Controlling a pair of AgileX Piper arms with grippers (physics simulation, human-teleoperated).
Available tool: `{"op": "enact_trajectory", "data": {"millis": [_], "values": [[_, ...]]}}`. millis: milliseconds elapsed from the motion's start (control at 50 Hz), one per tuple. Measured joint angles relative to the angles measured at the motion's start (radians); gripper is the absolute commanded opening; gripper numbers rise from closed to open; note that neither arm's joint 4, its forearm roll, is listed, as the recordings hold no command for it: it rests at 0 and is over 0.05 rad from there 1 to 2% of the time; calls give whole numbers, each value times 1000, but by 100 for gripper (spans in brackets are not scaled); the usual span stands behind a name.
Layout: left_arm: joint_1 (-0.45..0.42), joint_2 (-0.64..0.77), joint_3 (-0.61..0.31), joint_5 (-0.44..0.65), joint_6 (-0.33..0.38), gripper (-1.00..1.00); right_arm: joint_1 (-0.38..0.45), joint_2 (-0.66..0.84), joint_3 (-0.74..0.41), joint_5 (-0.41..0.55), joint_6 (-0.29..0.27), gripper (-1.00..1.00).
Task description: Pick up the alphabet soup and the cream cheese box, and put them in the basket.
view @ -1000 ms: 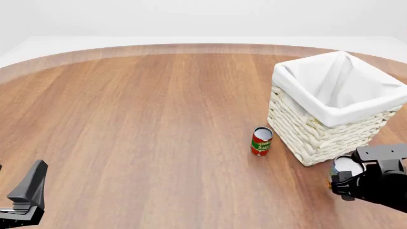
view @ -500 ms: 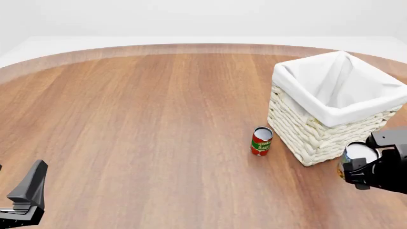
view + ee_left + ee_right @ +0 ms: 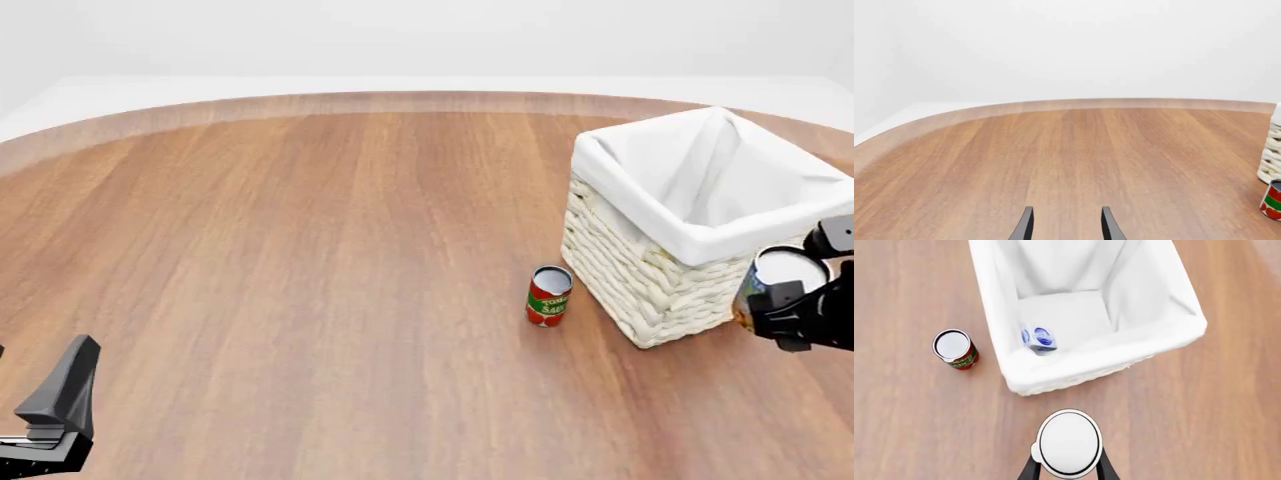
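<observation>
My right gripper (image 3: 787,300) is shut on the alphabet soup (image 3: 777,285), a short can with a white top, and holds it in the air beside the basket's near right corner. In the right wrist view the soup's white top (image 3: 1069,442) sits between my fingers, short of the basket rim. The basket (image 3: 694,245) is woven cream rope with a white lining. The cream cheese box (image 3: 1037,338), white and blue, lies inside the basket against its wall. My left gripper (image 3: 1065,225) is open and empty over bare table, low at the front left (image 3: 60,405).
A slim red and green tomato sauce can (image 3: 547,295) stands upright on the wooden table just left of the basket; it also shows in the right wrist view (image 3: 954,348) and the left wrist view (image 3: 1273,200). The table's curved far edge (image 3: 400,100) runs behind.
My right gripper has risen and moved right and farther along the basket's side with the alphabet soup in it. The left arm has not moved.
</observation>
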Motion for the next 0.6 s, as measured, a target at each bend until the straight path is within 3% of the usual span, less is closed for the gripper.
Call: {"op": "enact_trajectory", "data": {"millis": [600], "values": [[0,0,0,0,0,100,10,16,-184,72,-18,-100]]}}
